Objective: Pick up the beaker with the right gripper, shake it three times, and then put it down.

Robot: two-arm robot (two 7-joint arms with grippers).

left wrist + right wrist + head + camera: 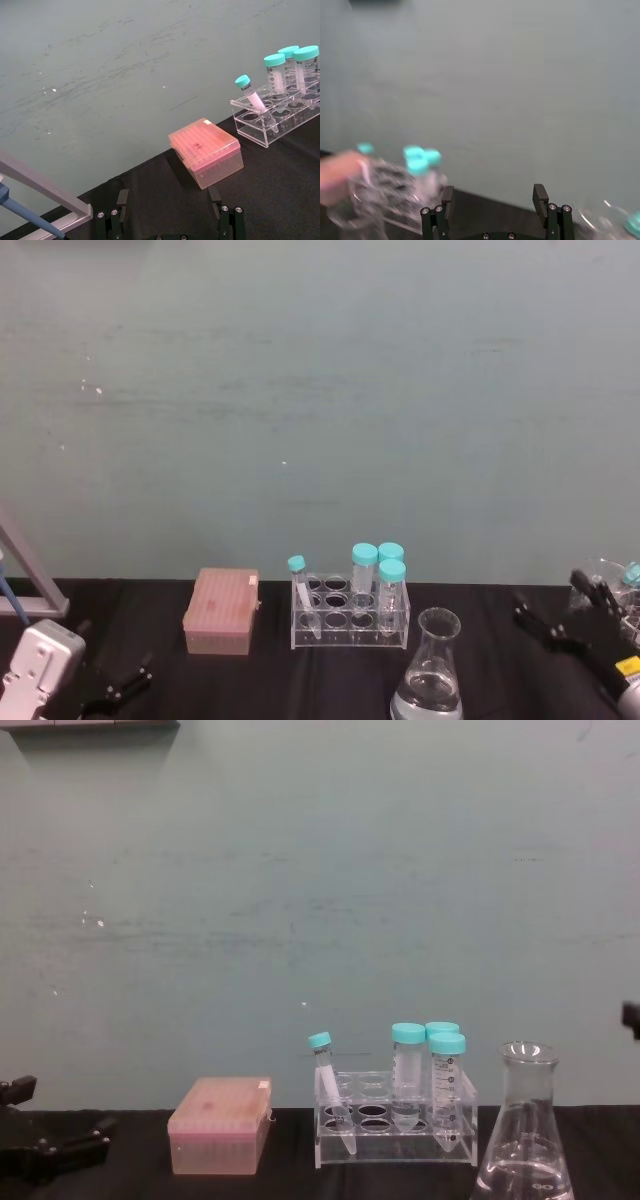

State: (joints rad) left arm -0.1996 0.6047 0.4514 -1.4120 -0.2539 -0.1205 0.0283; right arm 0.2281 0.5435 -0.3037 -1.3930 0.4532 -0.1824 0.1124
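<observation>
The beaker point(430, 672) is a clear glass conical flask standing upright on the black table, in front of and to the right of the tube rack; the chest view shows the beaker point(525, 1140) at the lower right. My right gripper point(547, 594) hovers to the right of it, open and apart from the glass, with nothing between its fingers. In its own wrist view the right gripper point(493, 195) stands wide open. The left gripper point(115, 685) rests open at the table's front left, and the left gripper point(169, 197) is empty in its wrist view.
A clear tube rack point(350, 620) with several teal-capped tubes stands mid-table, with a pink lidded box point(221, 610) to its left. More glassware point(608, 575) sits behind the right gripper. A grey stand point(25, 580) leans at the far left.
</observation>
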